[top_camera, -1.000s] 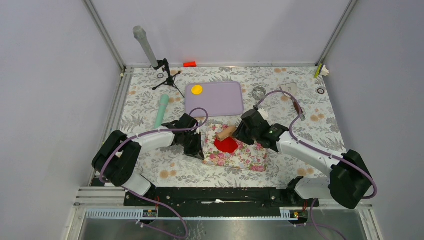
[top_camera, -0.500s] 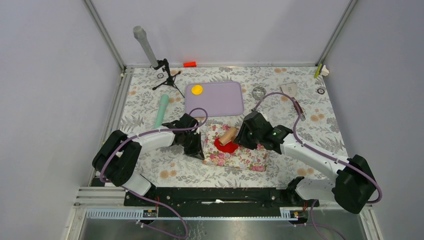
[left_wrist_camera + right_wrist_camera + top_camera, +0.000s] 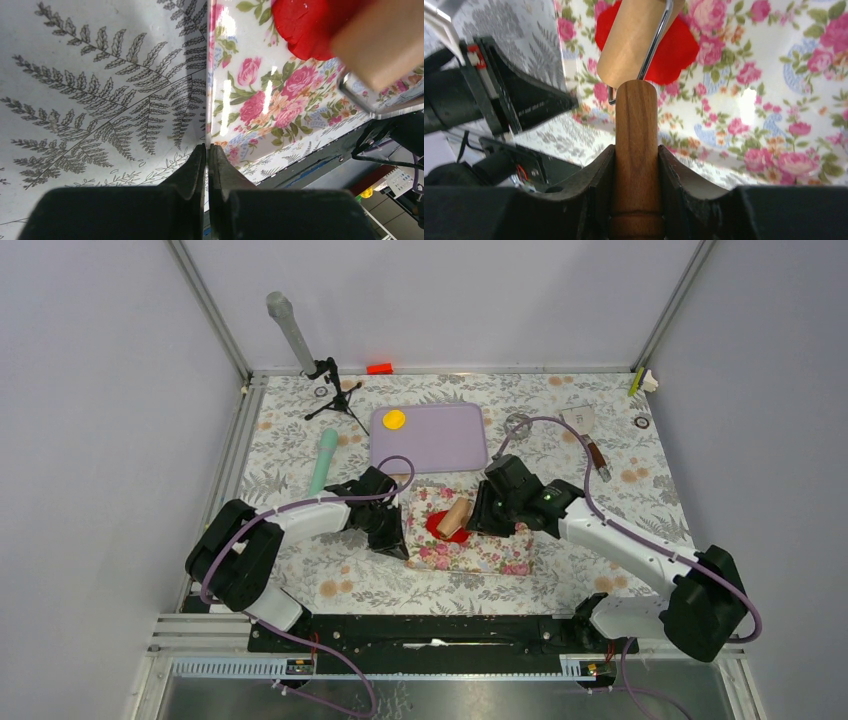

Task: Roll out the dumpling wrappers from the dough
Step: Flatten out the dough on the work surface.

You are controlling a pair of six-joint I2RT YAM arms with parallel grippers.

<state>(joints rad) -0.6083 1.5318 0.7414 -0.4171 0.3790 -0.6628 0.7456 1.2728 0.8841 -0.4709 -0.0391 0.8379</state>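
The dough [image 3: 438,526] is a flat bright red sheet on a floral mat [image 3: 485,552]. In the right wrist view the dough [image 3: 676,50] lies under the barrel of a wooden roller [image 3: 634,35]. My right gripper [image 3: 482,512] is shut on the roller's handle [image 3: 636,125]. My left gripper [image 3: 401,531] is shut on the mat's left edge [image 3: 260,100], its jaws pinching the thin sheet [image 3: 207,147]. One yellow dumpling wrapper [image 3: 394,420] sits on the purple tray [image 3: 445,445]. No red wrapper shows.
A green tool [image 3: 323,460] lies left of the tray. A small tripod [image 3: 330,390] with a grey cylinder [image 3: 290,330] stands at the back left. A red-orange block [image 3: 379,368] sits by the back wall. A scraper [image 3: 590,435] and a ring [image 3: 517,423] lie back right.
My right gripper has pushed the roller toward the front across the dough, which now shows less red in the top view. The left gripper has stayed put on the mat's edge.
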